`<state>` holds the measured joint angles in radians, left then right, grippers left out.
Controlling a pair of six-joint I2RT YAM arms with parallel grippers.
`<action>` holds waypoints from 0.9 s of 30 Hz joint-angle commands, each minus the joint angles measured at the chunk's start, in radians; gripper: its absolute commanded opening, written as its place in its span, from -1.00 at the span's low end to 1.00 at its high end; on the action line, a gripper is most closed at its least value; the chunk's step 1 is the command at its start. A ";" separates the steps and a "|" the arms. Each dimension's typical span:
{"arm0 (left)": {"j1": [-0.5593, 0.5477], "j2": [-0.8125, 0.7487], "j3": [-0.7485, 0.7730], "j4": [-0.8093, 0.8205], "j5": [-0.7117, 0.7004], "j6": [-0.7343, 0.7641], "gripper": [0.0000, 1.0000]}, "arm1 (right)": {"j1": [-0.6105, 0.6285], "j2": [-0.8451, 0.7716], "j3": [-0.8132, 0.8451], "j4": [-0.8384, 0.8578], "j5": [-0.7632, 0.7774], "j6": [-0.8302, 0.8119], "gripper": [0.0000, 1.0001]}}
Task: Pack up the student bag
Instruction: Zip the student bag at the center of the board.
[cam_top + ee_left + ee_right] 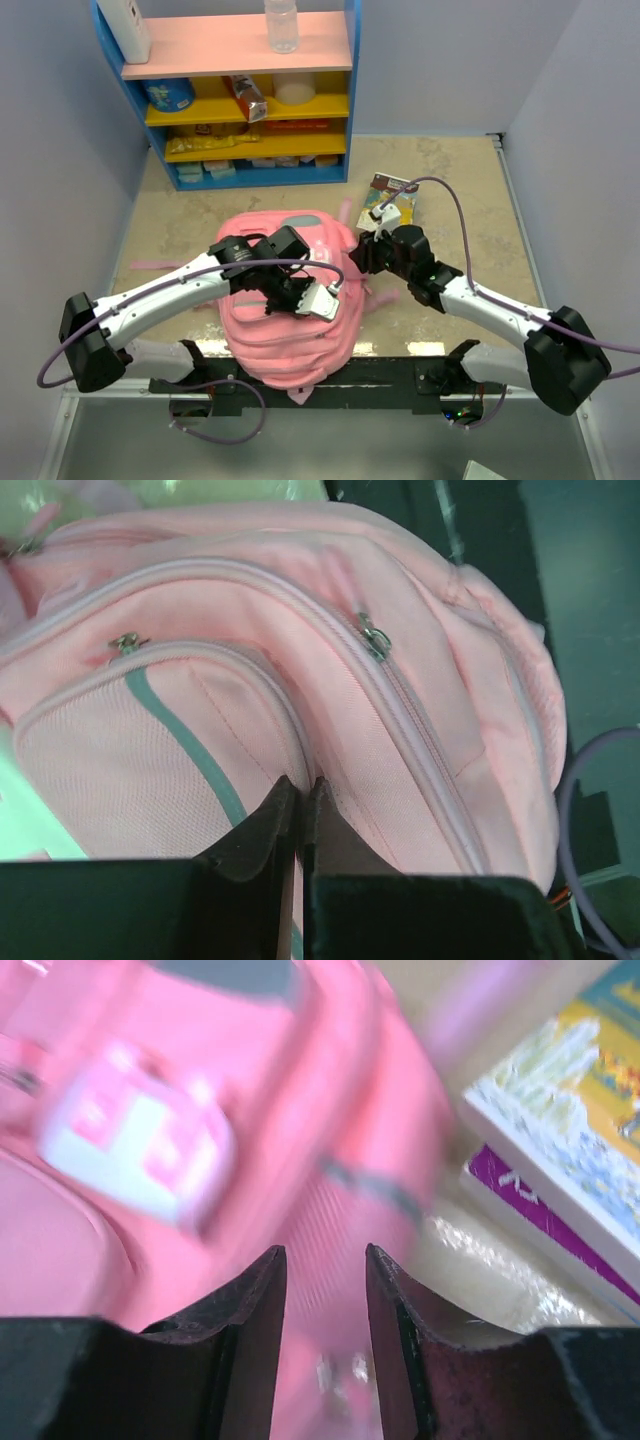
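Observation:
The student bag is a big soft pink backpack lying flat on the table between my two arms. My left gripper rests on top of it. In the left wrist view, that left gripper is shut, its tips pinching the fabric at the seam beside the front pocket; two zip pulls lie above. My right gripper is at the bag's right edge. In the blurred right wrist view, the right gripper has its jaws apart with the student bag behind them and nothing gripped.
A colourful book lies on the table just beyond the right gripper, and its corner is close to the right finger. A blue and pink shelf with snacks and a bottle stands at the back. A pink strap trails left.

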<state>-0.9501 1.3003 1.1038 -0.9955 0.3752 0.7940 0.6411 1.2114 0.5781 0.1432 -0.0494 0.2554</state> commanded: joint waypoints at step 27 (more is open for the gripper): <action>0.387 -0.084 -0.182 0.449 0.159 -0.449 -1.00 | 0.460 -0.133 -0.090 0.134 0.281 0.311 -0.02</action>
<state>-0.5564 1.2457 0.9306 -0.6003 0.4755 0.4591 1.0462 1.0378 0.4786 0.2005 0.1184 0.5076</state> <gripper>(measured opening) 0.057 0.468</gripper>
